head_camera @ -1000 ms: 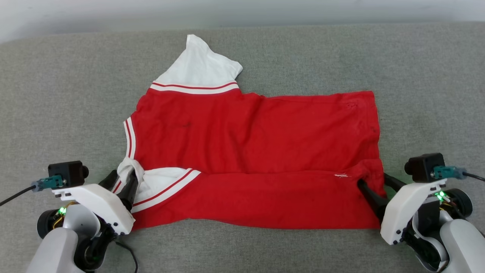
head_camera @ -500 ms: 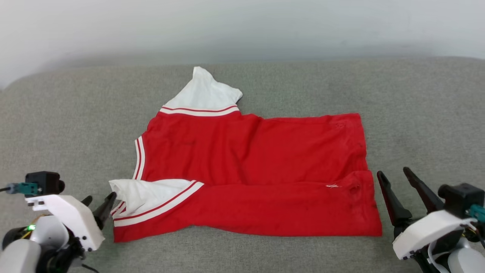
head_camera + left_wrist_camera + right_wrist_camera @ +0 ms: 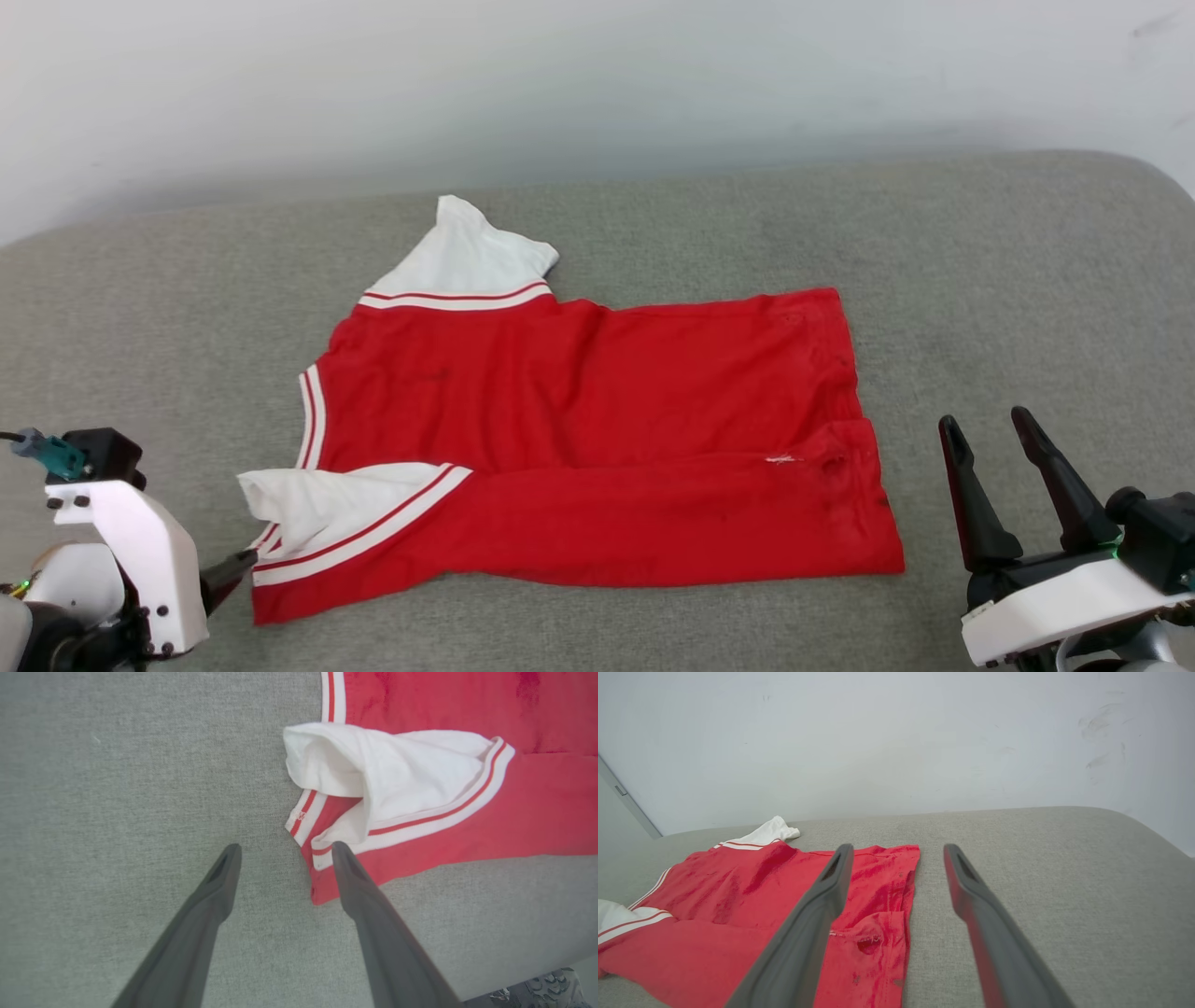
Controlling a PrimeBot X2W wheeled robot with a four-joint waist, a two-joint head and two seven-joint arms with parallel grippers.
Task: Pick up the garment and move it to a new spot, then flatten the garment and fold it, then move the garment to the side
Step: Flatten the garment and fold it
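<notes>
At the left, the left tool (image 3: 285, 846) hangs low over the grey padded surface (image 3: 990, 271), its two dark fingers spread apart with nothing between them. In the left wrist view one finger crosses the near left corner of the garment (image 3: 597, 420); I cannot tell whether it touches the cloth.

The garment lies flat across the middle of the surface, red side up, with its near long edge folded over onto itself. One white sleeve end (image 3: 462, 261) with red stripes points away toward the pale wall (image 3: 597, 84). The other sleeve end (image 3: 327, 499) is doubled over at the near left corner. On the white trim beside that corner sits a tiny red mark (image 3: 301, 815), too small to read. A small white stitched mark (image 3: 782, 458) shows on the fold toward the right end, also unreadable.

At the right, the right tool (image 3: 985, 417) stands just beside the garment's right edge, clear of the cloth, fingers wide apart and gripping nothing.
</notes>
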